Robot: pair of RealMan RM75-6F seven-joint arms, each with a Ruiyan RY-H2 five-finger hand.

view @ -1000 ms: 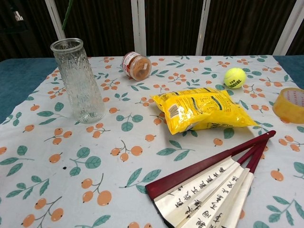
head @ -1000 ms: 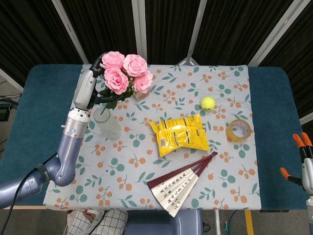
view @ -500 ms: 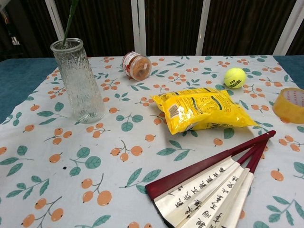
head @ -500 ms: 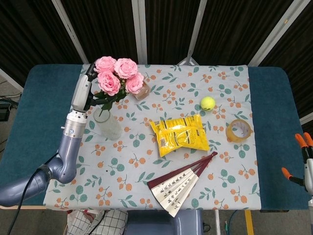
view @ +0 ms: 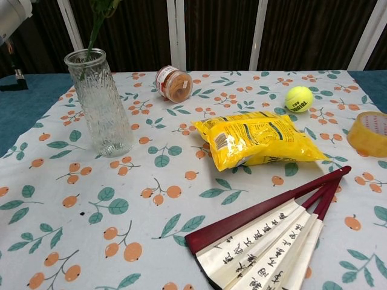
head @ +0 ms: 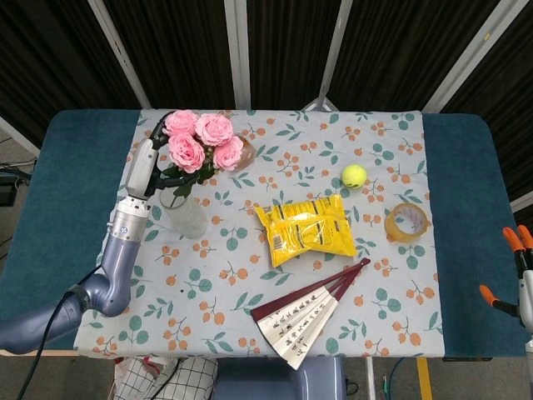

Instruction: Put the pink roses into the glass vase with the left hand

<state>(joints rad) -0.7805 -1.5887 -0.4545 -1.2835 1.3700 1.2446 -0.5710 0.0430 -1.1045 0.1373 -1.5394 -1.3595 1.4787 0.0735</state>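
A bunch of pink roses (head: pixel 201 138) with green leaves hangs over the glass vase (head: pixel 185 216) at the table's left. My left hand (head: pixel 146 167) grips the stems just above the vase mouth. In the chest view the green stem (view: pixel 95 36) reaches down into the ribbed glass vase (view: pixel 101 104), and only a white bit of the left arm (view: pixel 13 13) shows at the top left corner. The right hand is partly cut off; its white body and orange-tipped fingers (head: pixel 518 250) show at the right edge of the head view.
A small round jar (view: pixel 173 83) lies on its side behind the vase. A yellow snack bag (view: pixel 254 140), a tennis ball (view: pixel 299 98), a tape roll (view: pixel 370 133) and a half-open folding fan (view: pixel 266 237) lie on the floral cloth (view: pixel 121 199).
The left hand has lowered the roses; the stem now goes down inside the vase, where before it hung above the rim. The blooms have dropped and drifted left.
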